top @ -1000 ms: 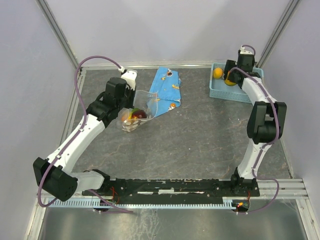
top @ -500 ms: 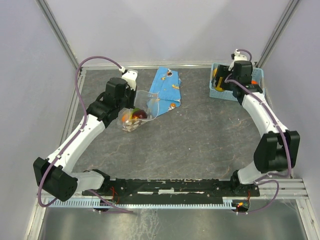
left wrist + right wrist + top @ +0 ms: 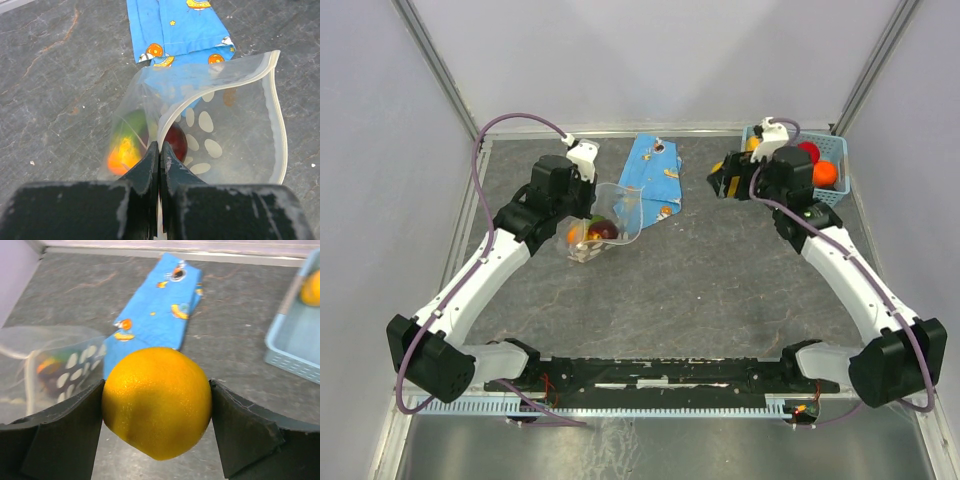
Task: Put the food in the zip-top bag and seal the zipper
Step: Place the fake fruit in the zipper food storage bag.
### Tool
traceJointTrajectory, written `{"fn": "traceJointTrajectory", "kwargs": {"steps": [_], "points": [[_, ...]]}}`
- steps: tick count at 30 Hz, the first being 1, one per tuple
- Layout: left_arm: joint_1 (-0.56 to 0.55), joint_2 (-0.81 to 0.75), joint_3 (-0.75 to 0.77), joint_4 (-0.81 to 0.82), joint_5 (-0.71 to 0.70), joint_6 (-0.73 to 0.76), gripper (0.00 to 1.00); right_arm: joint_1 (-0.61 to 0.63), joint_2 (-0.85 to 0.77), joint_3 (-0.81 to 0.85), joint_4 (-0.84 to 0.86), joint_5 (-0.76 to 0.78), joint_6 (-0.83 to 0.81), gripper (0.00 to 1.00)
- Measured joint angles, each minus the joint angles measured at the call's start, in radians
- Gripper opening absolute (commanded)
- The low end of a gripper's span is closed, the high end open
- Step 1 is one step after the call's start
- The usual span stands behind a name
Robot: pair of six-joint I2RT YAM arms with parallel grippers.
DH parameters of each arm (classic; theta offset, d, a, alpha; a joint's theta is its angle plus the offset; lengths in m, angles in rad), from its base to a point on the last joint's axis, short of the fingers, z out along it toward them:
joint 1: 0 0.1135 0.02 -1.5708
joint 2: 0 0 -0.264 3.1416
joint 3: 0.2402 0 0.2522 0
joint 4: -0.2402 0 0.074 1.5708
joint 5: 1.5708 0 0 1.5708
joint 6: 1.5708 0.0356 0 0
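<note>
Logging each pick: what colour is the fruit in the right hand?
The fruit is orange-yellow; the right wrist view shows it best.

Top external: fixed high at near edge, looking down over whole table (image 3: pixel 720 280). Left wrist: close above zip-top bag (image 3: pixel 235 125), angled down. Right wrist: low, near, facing across table. All three share bag, blue wrapper (image 3: pixel 652 185).
</note>
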Motion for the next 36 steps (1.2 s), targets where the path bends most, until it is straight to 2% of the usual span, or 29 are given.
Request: {"fn": "traceJointTrajectory", "kwargs": {"steps": [6,15,20,29,36], "points": [[0.000,0.000,0.000,0.000,0.041,0.000,0.03,0.142,-0.019,-0.073,0.125,-0.075,-0.032,0.72],[0.000,0.000,0.000,0.000,0.066,0.000,0.03,0.377,-0.010,-0.075,0.267,-0.136,-0.109,0.73],[0.000,0.000,0.000,0.000,0.077,0.000,0.03,0.471,0.056,-0.049,0.302,-0.158,-0.152,0.73],[0.000,0.000,0.000,0.000,0.090,-0.001,0.03,0.538,0.220,0.004,0.319,-0.178,-0.185,0.74],[0.000,0.000,0.000,0.000,0.104,-0.001,0.03,0.538,0.332,0.065,0.319,-0.112,-0.191,0.75]]}}
